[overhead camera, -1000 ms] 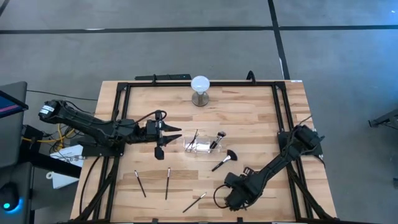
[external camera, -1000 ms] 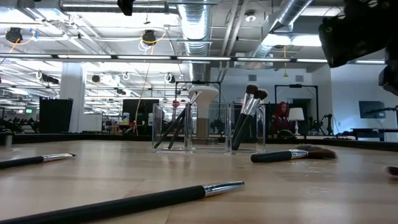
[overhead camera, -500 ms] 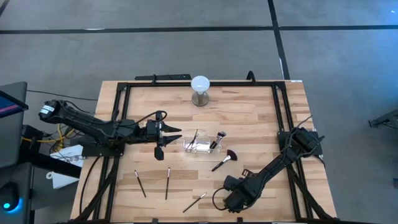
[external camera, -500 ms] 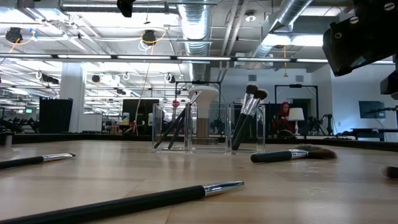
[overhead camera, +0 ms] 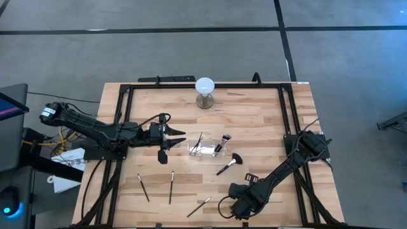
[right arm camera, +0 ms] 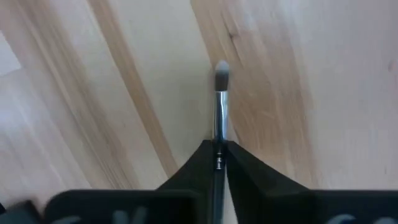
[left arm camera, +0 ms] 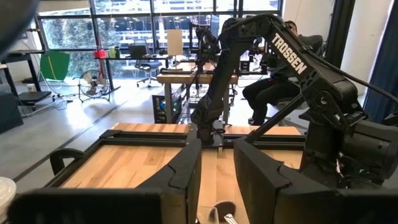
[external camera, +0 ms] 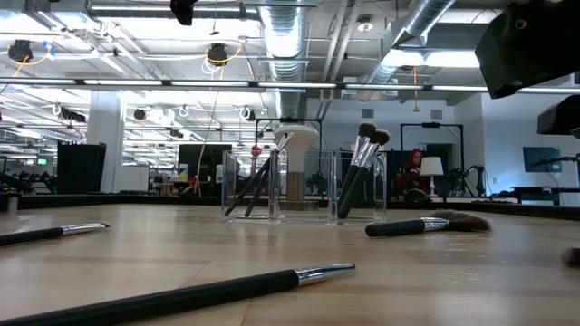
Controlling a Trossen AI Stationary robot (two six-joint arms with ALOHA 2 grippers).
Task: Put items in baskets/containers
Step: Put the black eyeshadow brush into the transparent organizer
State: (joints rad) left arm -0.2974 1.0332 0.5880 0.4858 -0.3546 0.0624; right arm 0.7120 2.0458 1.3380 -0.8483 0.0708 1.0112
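My right gripper (right arm camera: 217, 148) points down near the table's front edge (overhead camera: 239, 205), shut on a slim brush (right arm camera: 219, 112) with a silver ferrule and a small grey tip. In the high view the gripper hides this brush. The clear holder (overhead camera: 206, 149) stands mid-table with several brushes leaning in it. A fan brush (overhead camera: 229, 164) lies beside it, and three slim brushes (overhead camera: 171, 187) lie on the wood toward the front. My left gripper (overhead camera: 173, 141) hovers level just left of the holder, open (left arm camera: 217, 177), nothing between its fingers. My right gripper pinches the brush's handle (right arm camera: 218, 144) just behind the ferrule, between its two fingers. The fingers come from above, pointing down. The ferrule and tip stick out past them. The brush appears to lie flat on the wood.
A white globe on a metal base (overhead camera: 205, 91) stands at the far edge. A black frame (overhead camera: 283, 114) runs round the tabletop. Bare wood lies right of the holder and at the far left. Beyond the table a seated person (left arm camera: 273, 87) and other benches show.
My right gripper has rolled a little about its downward-pointing line above the front of the table. The holder and the loose brushes lie where they were.
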